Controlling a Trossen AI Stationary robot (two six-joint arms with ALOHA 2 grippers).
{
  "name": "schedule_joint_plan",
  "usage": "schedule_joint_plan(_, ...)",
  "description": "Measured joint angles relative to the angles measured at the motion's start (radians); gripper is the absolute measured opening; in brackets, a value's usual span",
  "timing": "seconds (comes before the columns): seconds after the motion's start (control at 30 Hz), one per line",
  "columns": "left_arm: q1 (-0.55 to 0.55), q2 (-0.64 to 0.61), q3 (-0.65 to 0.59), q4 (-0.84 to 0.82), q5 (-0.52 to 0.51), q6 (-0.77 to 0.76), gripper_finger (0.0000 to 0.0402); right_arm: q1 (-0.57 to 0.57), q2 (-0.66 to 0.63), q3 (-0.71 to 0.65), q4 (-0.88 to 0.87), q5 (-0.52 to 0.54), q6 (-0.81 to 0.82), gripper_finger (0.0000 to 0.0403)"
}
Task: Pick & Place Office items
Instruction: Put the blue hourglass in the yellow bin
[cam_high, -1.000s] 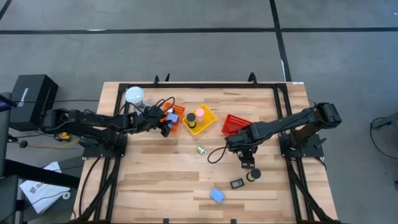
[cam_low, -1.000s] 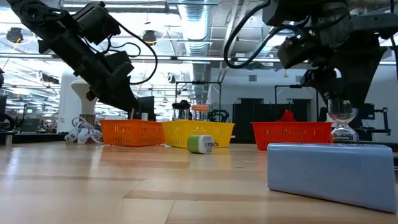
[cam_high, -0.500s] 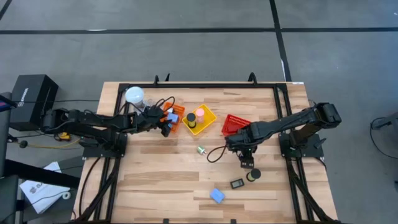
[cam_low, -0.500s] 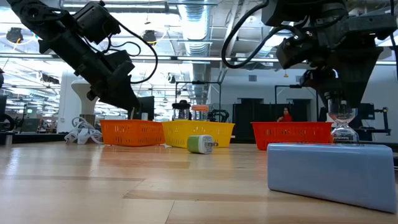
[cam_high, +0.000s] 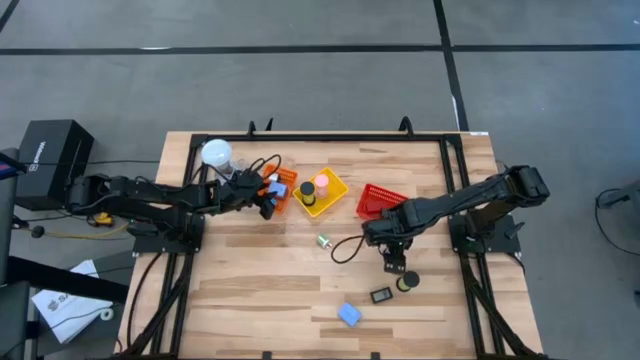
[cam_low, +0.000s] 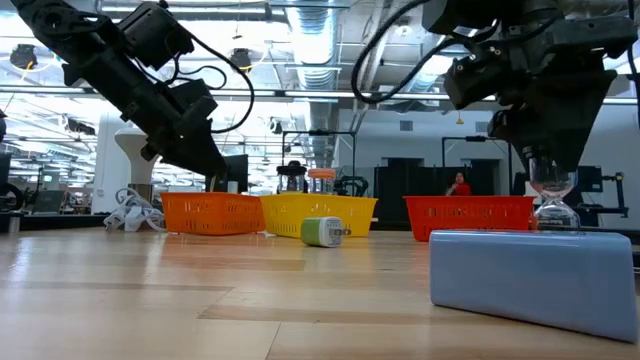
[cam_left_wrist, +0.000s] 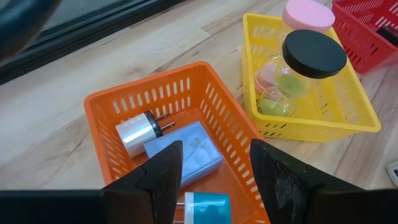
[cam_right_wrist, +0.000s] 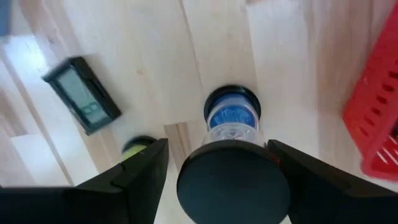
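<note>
My right gripper points down over an upright hourglass with black caps and blue sand, which also shows in the low view. It is part open around the hourglass. Beside it lie a black-capped cylinder with green inside and a black flat display. My left gripper hangs open and empty over the orange basket. This basket holds a white plug, a light-blue block and a teal-and-white item. My right gripper has the hourglass's top black cap between its two fingers, on opposite sides of the rim. The fingers come from above, pointing down. The hourglass stands upright below them. The blue block hides its base in the low view, so lifted or resting cannot be told.
A yellow basket holds a pink-capped and a black-capped hourglass. A red basket lies right of it. A green-and-white plug and a light-blue block lie on the table. A white globe stands at the far left.
</note>
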Motion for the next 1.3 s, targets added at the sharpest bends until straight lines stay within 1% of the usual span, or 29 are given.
schedule_joint_plan(0.17, 0.000, 0.000, 0.000, 0.007, 0.000, 0.000, 0.0181, 0.005, 0.000, 0.000, -0.013, 0.006, 0.045, 0.0263)
schedule_joint_plan(0.3, 0.000, 0.000, 0.000, 0.014, 0.000, 0.000, 0.0181, 0.004, 0.000, 0.000, -0.038, 0.076, 0.048, 0.0263)
schedule_joint_plan(0.53, 0.000, 0.000, 0.000, 0.018, 0.000, 0.000, 0.0181, 0.007, 0.000, 0.000, -0.034, 0.077, 0.093, 0.0263)
schedule_joint_plan(0.73, 0.000, 0.000, 0.000, 0.021, 0.000, 0.000, 0.0181, 0.008, 0.000, 0.000, -0.050, 0.100, 0.098, 0.0263)
schedule_joint_plan(1.3, 0.000, 0.000, 0.000, 0.036, 0.000, 0.000, 0.0181, 0.015, 0.008, -0.001, -0.043, 0.104, 0.100, 0.0263)
